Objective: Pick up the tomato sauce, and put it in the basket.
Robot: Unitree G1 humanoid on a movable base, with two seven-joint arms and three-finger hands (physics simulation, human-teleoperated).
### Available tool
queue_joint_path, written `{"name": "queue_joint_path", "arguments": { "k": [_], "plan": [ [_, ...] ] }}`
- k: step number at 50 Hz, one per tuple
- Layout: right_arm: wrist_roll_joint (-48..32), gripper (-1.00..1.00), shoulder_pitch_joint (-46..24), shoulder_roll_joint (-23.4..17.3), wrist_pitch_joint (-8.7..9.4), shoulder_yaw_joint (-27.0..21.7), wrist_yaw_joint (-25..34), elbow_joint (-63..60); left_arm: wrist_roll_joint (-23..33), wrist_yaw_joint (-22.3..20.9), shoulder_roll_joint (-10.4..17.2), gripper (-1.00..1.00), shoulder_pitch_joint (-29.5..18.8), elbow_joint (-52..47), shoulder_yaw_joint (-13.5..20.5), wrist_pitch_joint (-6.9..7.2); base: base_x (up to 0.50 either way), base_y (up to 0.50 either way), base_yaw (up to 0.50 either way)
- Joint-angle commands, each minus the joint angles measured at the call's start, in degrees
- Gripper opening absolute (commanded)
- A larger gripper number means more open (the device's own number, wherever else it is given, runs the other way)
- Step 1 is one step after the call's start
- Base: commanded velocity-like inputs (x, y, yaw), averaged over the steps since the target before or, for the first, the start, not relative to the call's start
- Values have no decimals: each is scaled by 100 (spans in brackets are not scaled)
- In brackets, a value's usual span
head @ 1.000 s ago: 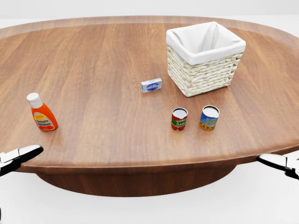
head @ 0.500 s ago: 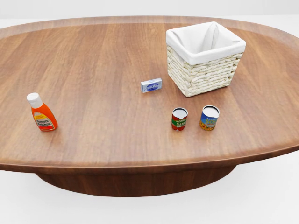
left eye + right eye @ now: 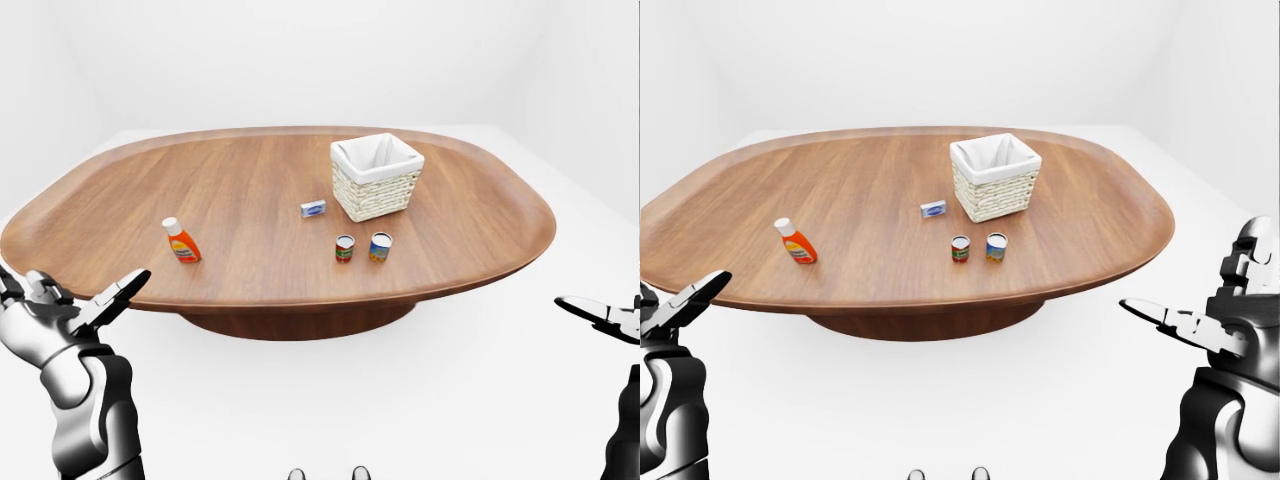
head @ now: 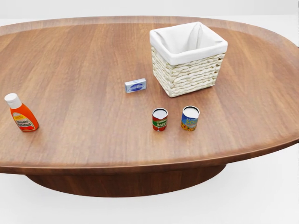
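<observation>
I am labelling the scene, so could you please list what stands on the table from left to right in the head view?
Orange ketchup bottle with white cap → small blue-and-white box → red-and-green tomato sauce can → blue-and-yellow can.

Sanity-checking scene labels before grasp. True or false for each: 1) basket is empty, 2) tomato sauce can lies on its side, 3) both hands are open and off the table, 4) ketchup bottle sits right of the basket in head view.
1) The basket is empty: true, only white liner shows.
2) The tomato sauce can lies on its side: false, it stands upright beside the blue can.
3) The left hand and right hand are open, off the table: true.
4) The ketchup bottle sits right of the basket: false, far left.
</observation>
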Motion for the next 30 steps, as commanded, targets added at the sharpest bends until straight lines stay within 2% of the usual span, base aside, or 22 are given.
{"name": "queue_joint_path", "arguments": {
  "k": [1,10,17,30],
  "plan": [
    [17,100,-1,1,0,7,29,6,18,22,-2,100,-3,41,-4,-65,0,-22,0],
    [56,100,13,0,0,-27,46,-44,0,-22,29,100,-49,214,-31,-141,0,-22,0],
    [62,100,16,7,0,-22,57,-41,0,-2,29,100,-19,80,-27,-67,0,-22,0],
    [75,100,8,-7,0,-29,53,-17,59,-16,25,100,-14,74,-17,-72,0,-22,0]
  ]
}}
